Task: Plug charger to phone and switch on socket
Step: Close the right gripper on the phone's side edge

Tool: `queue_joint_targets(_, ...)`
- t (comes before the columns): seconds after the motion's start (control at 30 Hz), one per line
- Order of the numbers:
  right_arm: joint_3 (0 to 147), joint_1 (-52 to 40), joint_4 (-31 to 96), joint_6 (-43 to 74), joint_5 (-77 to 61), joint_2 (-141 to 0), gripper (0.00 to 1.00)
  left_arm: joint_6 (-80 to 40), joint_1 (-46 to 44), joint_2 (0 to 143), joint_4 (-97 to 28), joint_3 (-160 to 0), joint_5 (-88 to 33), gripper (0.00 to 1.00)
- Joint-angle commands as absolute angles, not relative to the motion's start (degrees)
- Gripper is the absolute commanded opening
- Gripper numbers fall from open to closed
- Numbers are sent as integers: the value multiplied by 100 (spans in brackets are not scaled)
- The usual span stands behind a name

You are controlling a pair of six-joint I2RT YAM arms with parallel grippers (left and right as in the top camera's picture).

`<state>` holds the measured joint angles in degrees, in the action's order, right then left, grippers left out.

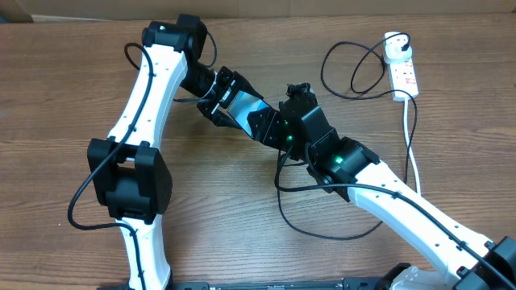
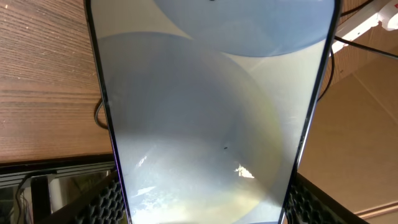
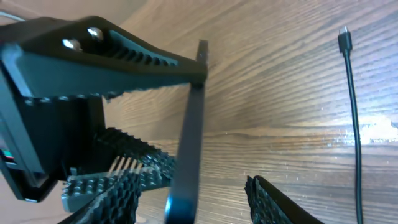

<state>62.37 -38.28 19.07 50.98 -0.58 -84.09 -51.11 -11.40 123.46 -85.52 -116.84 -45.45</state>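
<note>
The phone [image 1: 246,109] is held off the table near the middle, with my left gripper [image 1: 222,101] shut on its long edges. In the left wrist view its pale blue-white screen [image 2: 211,112] fills the frame between both pads [image 2: 102,202]. My right gripper [image 3: 196,199] is open and straddles the phone [image 3: 189,137], which shows edge-on; there is a gap to the right pad [image 3: 273,199]. The charger's black connector tip [image 3: 344,40] lies loose on the wood. Its cable [image 1: 355,68] loops to the white plug [image 1: 395,48] in the socket [image 1: 405,76] at the back right.
The socket's white cord [image 1: 413,153] runs down the right side of the table. A black cable loop [image 1: 322,234] lies in front of the right arm. The left arm's finger [image 3: 112,56] crosses the right wrist view close to my right gripper.
</note>
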Motion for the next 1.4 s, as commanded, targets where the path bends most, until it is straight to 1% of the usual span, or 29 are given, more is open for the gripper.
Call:
queue_joint_targets(0.0,6379,-3830,1844,5122,62,-8490,52,-5192,-1271,12363,-8545,-11832,-4759,4)
queue_joint_targets(0.13,6379,-3837,1850,5124,174,-8499,48,-5214,-1380,12363,-8541,-11832,-4742,4)
queue_joint_targets(0.43,6379,-3896,1848,5127,447,-8499,42,-5277,-1444,12363,-8527,-11832,-4748,4)
queue_joint_targets(0.47,6379,-3896,1846,5127,447,-8499,41,-5277,-1444,12363,-8527,-11832,-4748,2)
queue_joint_targets(0.5,6379,-3896,1846,5127,447,-8499,39,-5280,-1446,12363,-8527,-11832,-4748,4)
queue_joint_targets(0.7,6379,-3907,1850,5129,447,-8499,31,-5341,-1457,12363,-8523,-11832,-4748,4)
queue_joint_targets(0.93,6379,-3944,1859,5216,449,-8499,28,-5341,-1472,12363,-8523,-11832,-4764,4)
queue_joint_targets(1.07,6379,-3944,1876,5231,447,-8499,23,-5343,-1472,12363,-8523,-11832,-4768,4)
queue_joint_targets(1.37,6379,-3944,1984,5231,447,-8499,8,-5341,-1472,12363,-8521,-11832,-4766,4)
